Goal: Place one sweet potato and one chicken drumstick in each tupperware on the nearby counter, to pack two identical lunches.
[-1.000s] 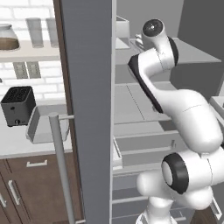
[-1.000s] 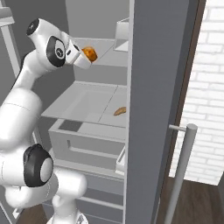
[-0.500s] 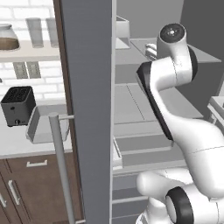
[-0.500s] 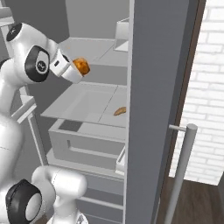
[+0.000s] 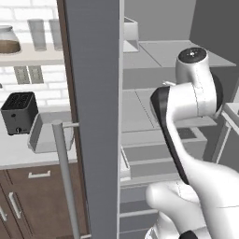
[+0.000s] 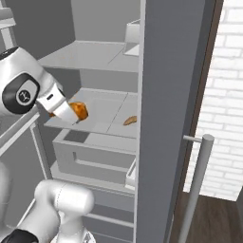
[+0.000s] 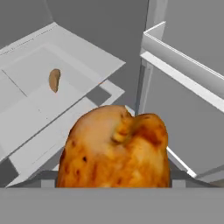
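My gripper (image 6: pixel 75 112) is shut on a roasted orange-brown chicken drumstick (image 6: pixel 80 110), held in the air in front of the open fridge's middle shelf. The drumstick (image 7: pixel 114 151) looms close in the hand view and hides the fingertips. A small brown sweet potato (image 6: pixel 129 120) lies on that shelf, also seen as the sweet potato (image 7: pixel 54 80) further back. One light-grey tupperware (image 5: pixel 49 133) rests on the pale counter (image 5: pixel 18 156), left of the fridge door and partly hidden by it.
The open grey fridge door (image 5: pixel 93 116) with its bar handle (image 5: pixel 65 177) stands between the arm and the counter. A black toaster (image 5: pixel 18 112) sits beside the tupperware. A drawer (image 6: pixel 95 152) lies under the shelf. Dark cabinets (image 5: pixel 28 200) run below the counter.
The arm has swung back and down, carrying the drumstick from the upper shelf's height down to the middle shelf and away from the fridge's inside. The grip is unchanged.
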Controlling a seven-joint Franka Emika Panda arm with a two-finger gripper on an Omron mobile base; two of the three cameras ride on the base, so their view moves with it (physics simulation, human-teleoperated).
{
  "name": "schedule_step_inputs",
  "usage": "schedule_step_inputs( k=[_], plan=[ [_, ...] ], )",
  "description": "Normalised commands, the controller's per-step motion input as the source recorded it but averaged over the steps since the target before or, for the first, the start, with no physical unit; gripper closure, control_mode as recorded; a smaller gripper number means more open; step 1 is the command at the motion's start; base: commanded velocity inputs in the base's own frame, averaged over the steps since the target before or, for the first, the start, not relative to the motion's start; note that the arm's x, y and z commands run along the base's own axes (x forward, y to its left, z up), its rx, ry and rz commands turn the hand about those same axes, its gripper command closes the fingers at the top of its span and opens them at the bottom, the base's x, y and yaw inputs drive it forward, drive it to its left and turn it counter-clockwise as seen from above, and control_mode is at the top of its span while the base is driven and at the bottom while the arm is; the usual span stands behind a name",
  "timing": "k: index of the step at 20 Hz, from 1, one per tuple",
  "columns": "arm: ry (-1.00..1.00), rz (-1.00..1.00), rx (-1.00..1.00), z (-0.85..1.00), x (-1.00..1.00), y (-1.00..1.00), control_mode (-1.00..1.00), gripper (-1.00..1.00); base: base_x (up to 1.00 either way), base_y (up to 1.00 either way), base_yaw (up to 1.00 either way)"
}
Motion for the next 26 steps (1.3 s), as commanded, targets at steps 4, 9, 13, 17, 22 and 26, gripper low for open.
schedule_step_inputs(
  k=[4, 9, 13, 17, 22, 26],
  plan=[
    [0.11, 0.0, 0.0, -0.54, -0.55, -0.03, -1.0, 1.0, 0.0, 0.0, 0.0],
    [0.01, 0.01, 0.0, -0.09, -0.16, 0.0, 1.0, 1.0, -0.8, -0.01, 0.06],
    [0.0, 0.0, 0.0, 0.0, 0.0, 0.0, 1.0, 1.0, -0.98, 0.01, 0.2],
    [0.0, 0.0, 0.0, 0.0, 0.0, 0.0, 1.0, 1.0, -0.37, 0.08, 0.77],
    [0.0, 0.0, 0.0, 0.0, 0.0, 0.0, 1.0, 1.0, 0.0, 0.0, 1.0],
    [0.0, 0.0, 0.0, 0.0, 0.0, 0.0, 1.0, 1.0, 0.0, 0.16, 0.9]
  ],
)
